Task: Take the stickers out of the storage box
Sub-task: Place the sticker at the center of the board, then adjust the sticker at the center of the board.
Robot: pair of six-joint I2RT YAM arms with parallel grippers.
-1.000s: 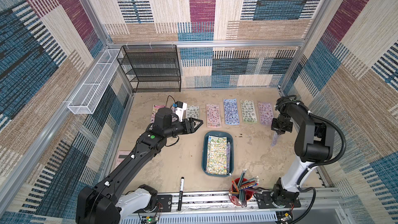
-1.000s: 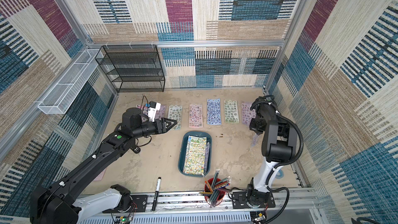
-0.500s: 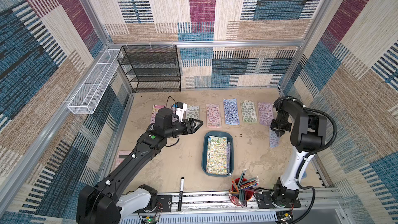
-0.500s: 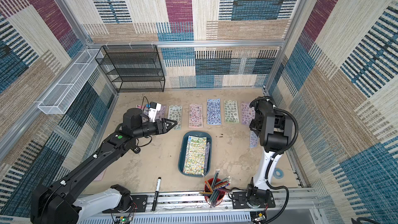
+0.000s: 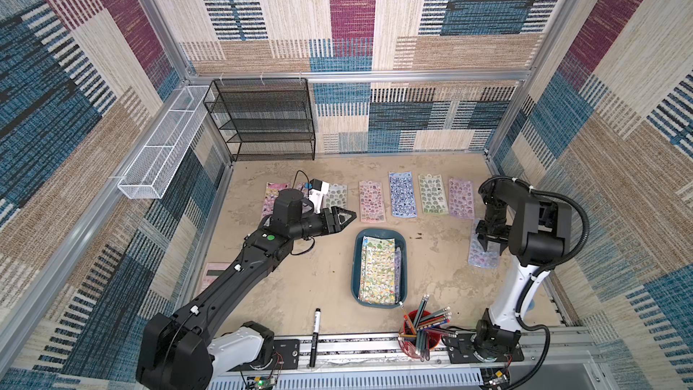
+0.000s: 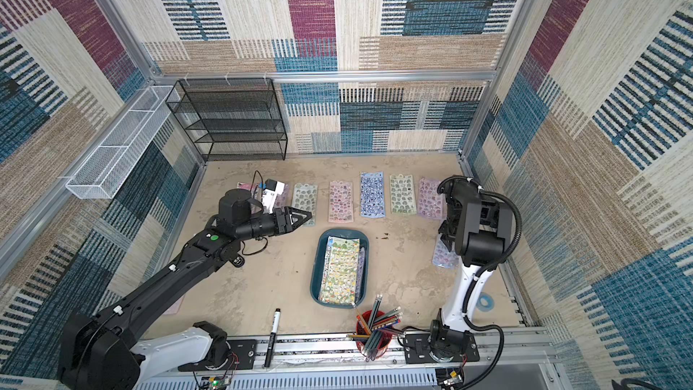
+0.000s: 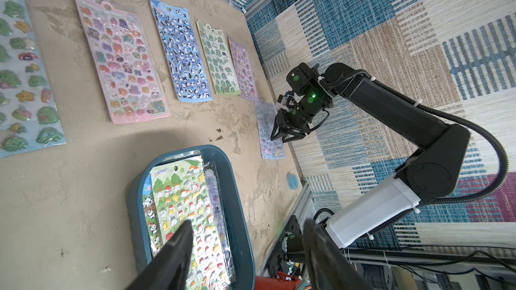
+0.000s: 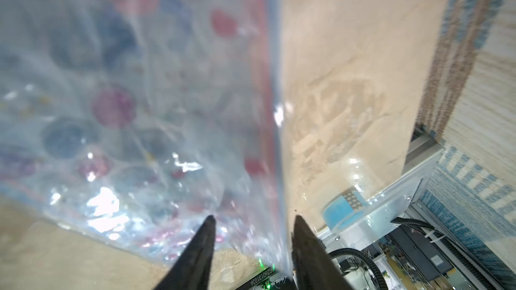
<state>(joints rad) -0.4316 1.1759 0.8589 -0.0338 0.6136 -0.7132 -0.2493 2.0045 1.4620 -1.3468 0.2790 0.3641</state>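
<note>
The dark teal storage box [image 5: 354, 268] [image 6: 315, 270] sits mid-table with a green multicolour sheet of stickers [image 5: 378, 270] [image 7: 184, 199] on top of others inside. More sticker sheets lie in a row behind it, among them pink [image 5: 372, 201], blue [image 5: 402, 195], pale green [image 5: 432, 195] and lilac [image 5: 460, 197]. A bluish-lilac sheet [image 5: 483, 258] [image 8: 134, 101] lies on the table at the right. My right gripper [image 5: 489, 246] [image 8: 252, 218] stands open over its near end. My left gripper [image 5: 347, 217] [image 7: 248, 221] hovers open and empty, left of the box's far end.
A black mesh rack [image 5: 270, 118] stands at the back left, with a white wire basket [image 5: 161, 144] on the left wall. Along the front edge are a red cup of pencils [image 5: 420, 328] and a black marker [image 5: 315, 335]. A blue tape roll [image 6: 485, 301] lies at the front right.
My right gripper has opened and let go of the bluish-lilac sheet, which now lies on the table. The right arm came down a little. The left arm has stayed put.
</note>
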